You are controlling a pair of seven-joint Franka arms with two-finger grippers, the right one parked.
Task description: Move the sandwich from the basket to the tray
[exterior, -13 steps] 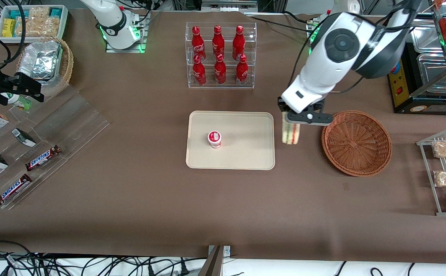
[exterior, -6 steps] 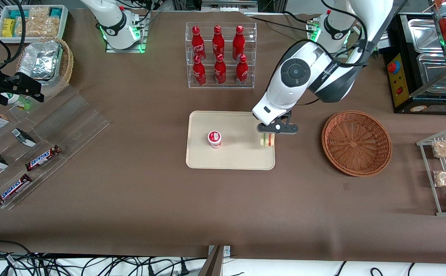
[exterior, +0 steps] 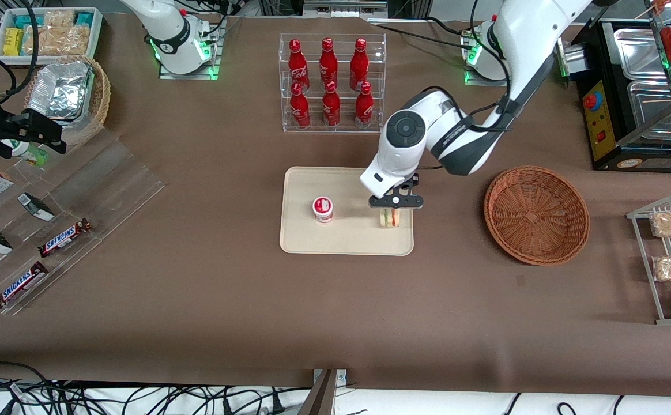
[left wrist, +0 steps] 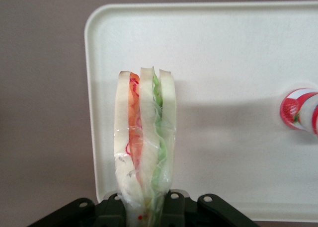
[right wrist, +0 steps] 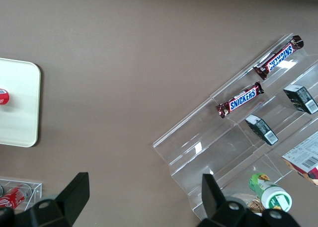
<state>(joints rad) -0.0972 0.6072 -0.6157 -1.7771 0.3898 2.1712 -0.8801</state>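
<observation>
High front overview, two downward wrist close-ups (shared: tray [exterior: 347, 242])

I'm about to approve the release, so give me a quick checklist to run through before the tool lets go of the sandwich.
1. Tool gripping the sandwich: ok, shut on its wrapped end.
2. Sandwich over the tray, not the table: ok, near the edge toward the basket.
3. Sandwich touching the tray floor: cannot tell.
4. Clear of the red-lidded cup: ok, apart.
5. Sandwich orientation: upright on edge, may tip when released.
6. Basket emptied: ok.
</observation>
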